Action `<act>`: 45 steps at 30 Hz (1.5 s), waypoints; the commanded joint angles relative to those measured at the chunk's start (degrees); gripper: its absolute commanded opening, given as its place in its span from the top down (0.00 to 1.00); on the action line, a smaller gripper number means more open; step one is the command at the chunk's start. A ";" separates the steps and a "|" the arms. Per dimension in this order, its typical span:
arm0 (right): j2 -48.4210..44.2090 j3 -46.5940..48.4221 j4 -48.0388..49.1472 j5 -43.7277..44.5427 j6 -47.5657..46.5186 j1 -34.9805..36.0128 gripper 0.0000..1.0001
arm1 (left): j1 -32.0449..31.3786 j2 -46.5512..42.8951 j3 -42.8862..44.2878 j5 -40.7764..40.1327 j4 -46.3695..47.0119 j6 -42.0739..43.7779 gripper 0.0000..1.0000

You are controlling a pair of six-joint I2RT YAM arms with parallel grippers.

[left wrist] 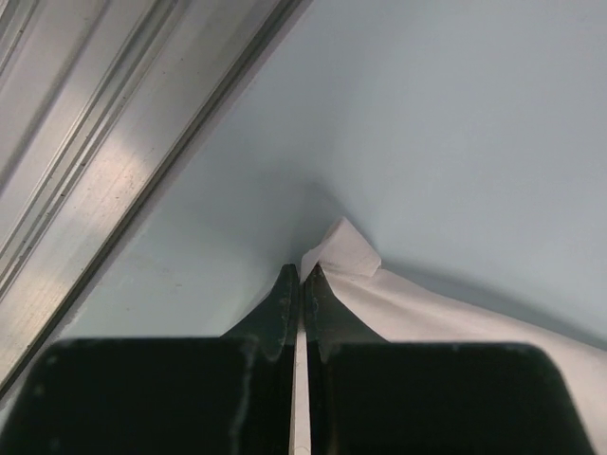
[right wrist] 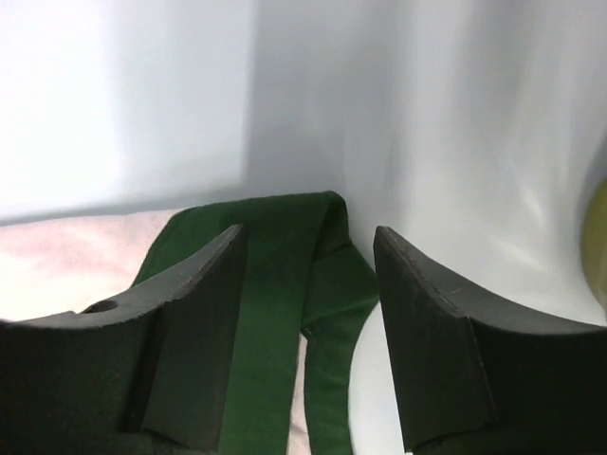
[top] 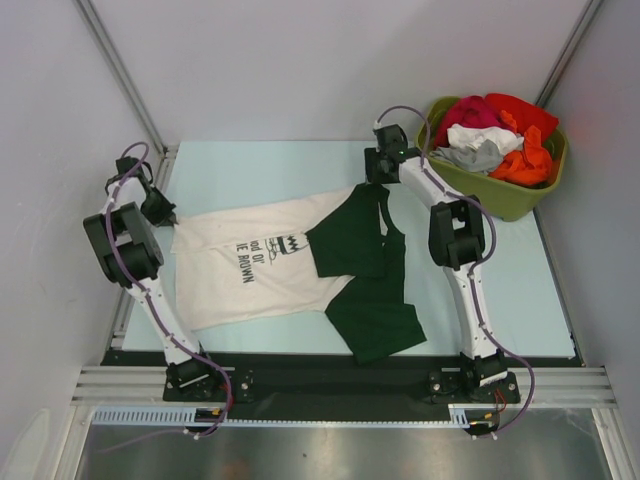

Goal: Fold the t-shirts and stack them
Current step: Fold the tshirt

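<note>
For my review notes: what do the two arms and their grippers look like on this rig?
Both the left arm and the right arm have white links between boxy black joint housings, with greyish-purple cables looping alongside. The left gripper and right gripper carry plain black, flat fingers that taper to the tips. No markings show.

A robotics lab cell: white panel walls (top: 300, 60), aluminium framing (top: 118, 70), a pale blue table (top: 260, 170) (left arm (top: 125, 245) and right arm (top: 455, 235) bolted at its near rail (top: 340, 382)).

pale blue table (top: 500, 300) (aluminium rail (left wrist: 114, 142) along its left edge) between white walls (top: 300, 60).
</note>
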 commanded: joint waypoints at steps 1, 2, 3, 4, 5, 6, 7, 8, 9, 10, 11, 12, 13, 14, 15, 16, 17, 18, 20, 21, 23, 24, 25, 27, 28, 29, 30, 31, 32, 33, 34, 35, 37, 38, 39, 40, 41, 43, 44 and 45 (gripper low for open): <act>2.11 4.66 -1.19 1.53 -1.42 1.09 0.39 | 1.72 0.46 2.58 -2.21 2.61 -0.28 1.00; 2.28 4.66 -0.58 1.09 -1.51 1.18 0.40 | 1.98 0.46 2.67 -2.12 2.61 -0.19 1.00; 2.54 4.57 -0.05 0.74 -2.12 1.27 0.39 | 1.98 0.55 2.67 -2.03 2.61 0.07 1.00; 2.72 4.57 0.39 0.74 -2.56 1.27 0.40 | 2.16 0.64 2.67 -1.77 2.70 0.16 1.00; 3.07 4.75 1.00 1.35 -2.82 1.53 0.40 | 2.07 0.64 2.67 -1.94 2.78 0.08 1.00; 3.25 5.10 1.01 1.44 -3.00 1.62 0.41 | 2.16 0.46 2.41 -1.94 2.79 0.16 1.00; 3.86 5.36 1.27 1.44 -2.92 1.62 0.42 | 2.16 0.55 2.23 -1.77 2.87 0.16 1.00; 4.04 5.36 1.71 1.35 -2.83 1.54 0.43 | 2.16 0.55 2.14 -1.68 2.96 0.25 1.00; 4.39 5.36 1.89 1.35 -2.74 1.53 0.44 | 2.24 0.64 2.06 -1.41 3.14 0.25 1.00; 4.83 5.36 2.06 1.35 -2.74 1.53 0.45 | 2.33 0.64 1.97 -1.33 3.22 0.34 1.00; 5.09 5.45 2.50 1.27 -2.65 1.53 0.46 | 2.33 0.72 1.97 -1.32 3.23 0.43 1.00; 5.44 5.45 2.68 1.18 -2.65 1.62 0.47 | 2.33 0.64 1.79 -1.32 3.40 0.34 1.00; 5.62 5.54 2.85 1.09 -2.82 1.54 0.48 | 2.25 0.64 1.79 -1.15 3.40 0.34 1.00; 6.06 5.63 3.12 1.09 -2.83 1.62 0.50 | 2.42 0.72 1.88 -1.06 3.58 0.34 1.00; 6.24 5.71 3.21 1.00 -2.83 1.54 0.54 | 2.33 0.90 1.88 -0.97 3.58 0.34 1.00; 6.59 5.80 3.29 0.74 -2.57 1.36 0.58 | 2.42 0.99 1.88 -0.89 3.75 0.34 1.00; 6.94 5.89 3.55 0.48 -2.30 1.27 0.65 | 2.42 1.08 1.97 -0.71 3.93 0.43 1.00; 7.20 5.98 3.73 0.21 -2.04 1.10 0.71 | 2.42 1.34 2.23 -0.45 4.10 0.25 1.00; 7.73 6.24 4.43 0.21 -1.16 1.01 0.91 | 2.60 1.78 2.75 -0.01 4.28 -0.10 0.99; 7.91 6.42 4.78 0.64 -0.72 0.83 0.95 | 2.51 2.13 3.02 1.04 4.98 -0.80 1.00; 7.91 6.50 6.62 2.75 -0.02 0.66 0.99 | 2.51 2.39 3.11 2.62 6.21 -1.85 1.00; 7.91 6.33 7.50 3.63 0.16 0.57 1.00 | 2.60 2.48 3.02 4.02 7.61 -2.47 1.00; 7.91 6.42 9.25 5.03 0.25 0.48 1.00 | 2.60 3.00 3.28 4.91 8.23 -3.00 1.00; 7.91 6.68 11.28 6.70 -0.19 0.22 1.00 | 2.60 3.62 4.34 6.32 9.37 -4.67 1.00; 7.82 7.03 13.38 8.54 -0.54 0.22 1.00 | 2.51 4.41 4.78 7.71 9.73 -5.11 1.00; 7.91 7.29 14.45 9.52 -0.89 0.13 1.00 | 2.33 4.85 5.82 8.08 10.08 -5.81 1.00; 8.17 8.08 15.59 10.31 -1.85 0.13 1.00 | 1.99 5.38 6.53 8.25 10.17 -5.99 1.00; 8.43 8.61 17.69 12.23 -2.38 -0.05 1.00 | 1.63 6.25 7.15 8.26 10.26 -5.99 1.00; 8.87 9.31 18.49 12.86 -2.82 -0.05 1.00 | 1.54 6.78 8.63 8.26 10.26 -6.34 1.00; 9.40 10.19 19.11 13.04 -3.96 -0.13 1.00 | 0.93 7.22 9.34 8.34 10.26 -6.43 1.00; 10.88 12.72 19.55 13.22 -4.23 -0.40 1.00 | 0.67 8.10 9.96 8.43 10.17 -6.69 1.00; 11.59 13.88 19.73 12.96 -4.58 -0.40 1.00 | 0.40 8.54 11.10 8.52 10.17 -6.87 1.00; 13.35 16.16 20.43 12.69 -5.28 -0.57 1.00 | -0.30 9.33 12.42 8.69 10.26 -7.22 1.00; 13.53 16.26 21.04 12.69 -5.37 -0.57 1.00 | -0.65 10.03 13.47 8.17 10.08 -7.48 1.00; 13.62 16.09 21.74 12.60 -5.55 -0.66 1.00 | -1.00 10.48 14.00 7.99 9.99 -7.48 1.00; 13.80 15.82 22.88 12.43 -5.55 -0.66 1.00 | -1.09 10.83 14.70 7.64 9.82 -7.48 0.99; 13.88 15.91 23.33 12.51 -5.55 -0.75 1.00 | -1.18 11.53 16.19 7.29 9.38 -7.57 1.00; 14.06 15.82 24.12 11.73 -5.81 -0.84 0.98 | -1.27 12.32 18.04 6.42 8.33 -7.31 0.99; 14.24 16.26 24.30 11.64 -6.08 -0.75 0.96 | -1.27 12.67 20.14 5.02 7.63 -6.96 0.99; 14.41 16.78 24.39 11.46 -6.08 -0.66 0.92 | -1.27 12.94 21.03 4.31 6.14 -6.69 0.95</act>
